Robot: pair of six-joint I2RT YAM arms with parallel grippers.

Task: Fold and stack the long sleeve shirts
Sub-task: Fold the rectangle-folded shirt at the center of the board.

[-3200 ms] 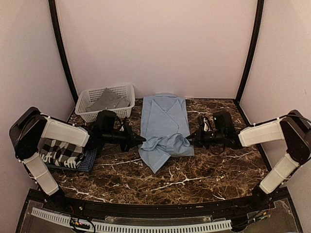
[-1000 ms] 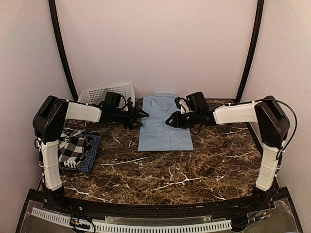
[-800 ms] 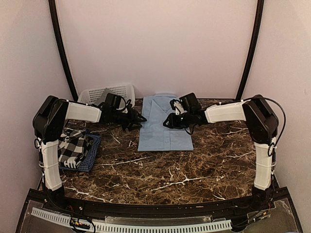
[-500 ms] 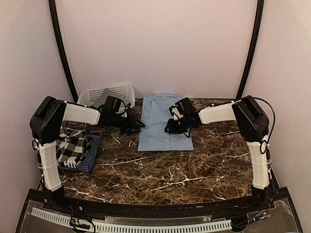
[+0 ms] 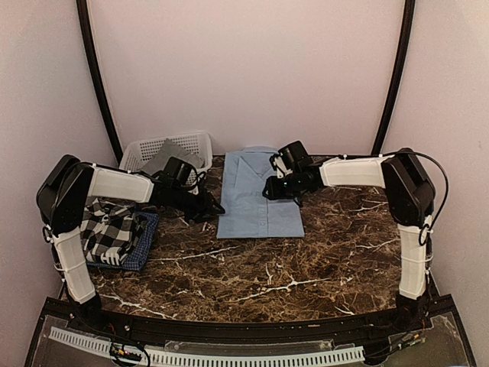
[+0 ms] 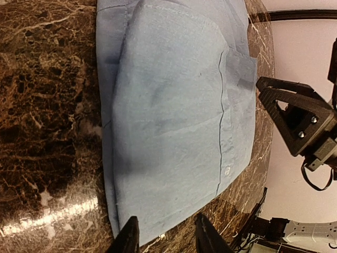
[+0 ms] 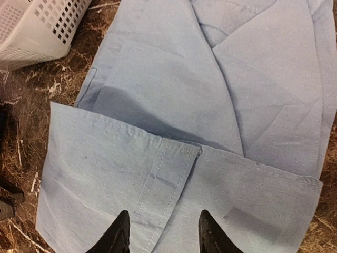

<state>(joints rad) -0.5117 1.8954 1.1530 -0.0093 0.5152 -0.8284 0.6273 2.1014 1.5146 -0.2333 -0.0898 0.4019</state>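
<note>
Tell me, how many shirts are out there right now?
4: a light blue shirt folded mid-table, a black-and-white checked shirt on a dark blue shirt at the left edge, and a grey shirt in the white basket. More may lie hidden beneath.

Folded light blue shirt (image 7: 210, 105) on dark marble table (image 7: 21, 132) under parted jaws (white lattice basket (image 7: 37, 26) at upper left)

Four shirts: light blue shirt (image 5: 256, 202) centre, grey shirt (image 5: 172, 155) far left, checked shirt (image 5: 107, 228) and dark blue shirt (image 5: 145, 245) left. One basket (image 5: 137, 149). Two arms: left arm (image 5: 114, 183), right arm (image 5: 355, 172).
</note>
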